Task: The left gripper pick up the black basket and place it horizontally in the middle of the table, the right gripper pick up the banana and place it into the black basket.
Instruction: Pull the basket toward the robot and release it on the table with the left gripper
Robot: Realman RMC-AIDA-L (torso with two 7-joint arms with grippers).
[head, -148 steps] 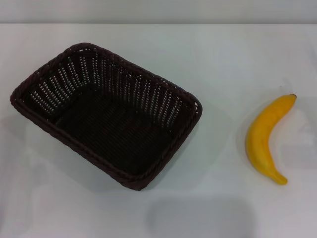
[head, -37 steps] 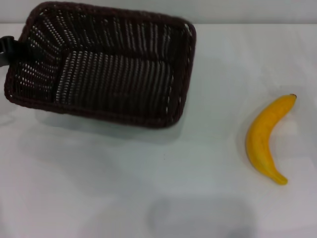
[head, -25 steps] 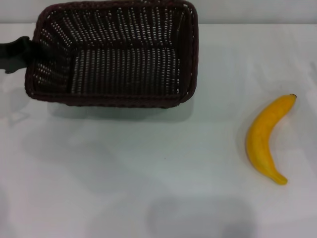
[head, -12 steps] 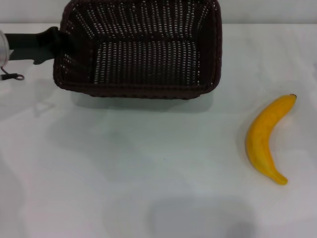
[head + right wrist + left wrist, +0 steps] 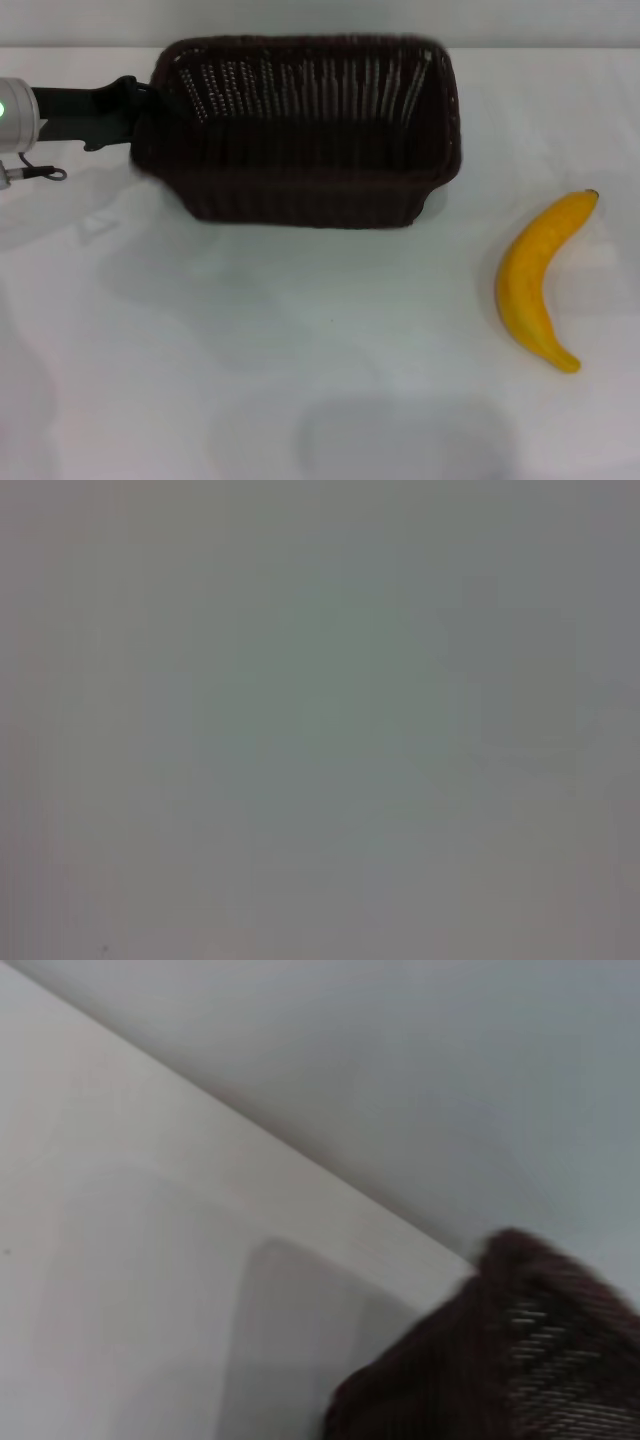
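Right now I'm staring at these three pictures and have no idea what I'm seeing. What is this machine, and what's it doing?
It is a two-armed robot. The big picture comes from a camera on its head, looking down at a white table. The other two come from cameras on its wrists. The left end effector, the black part coming in from the side, grips one short end of a black basket. The left wrist picture shows a corner of that basket close up. A banana lies alone on the table. The right arm is out of sight, and its wrist picture shows only plain grey.
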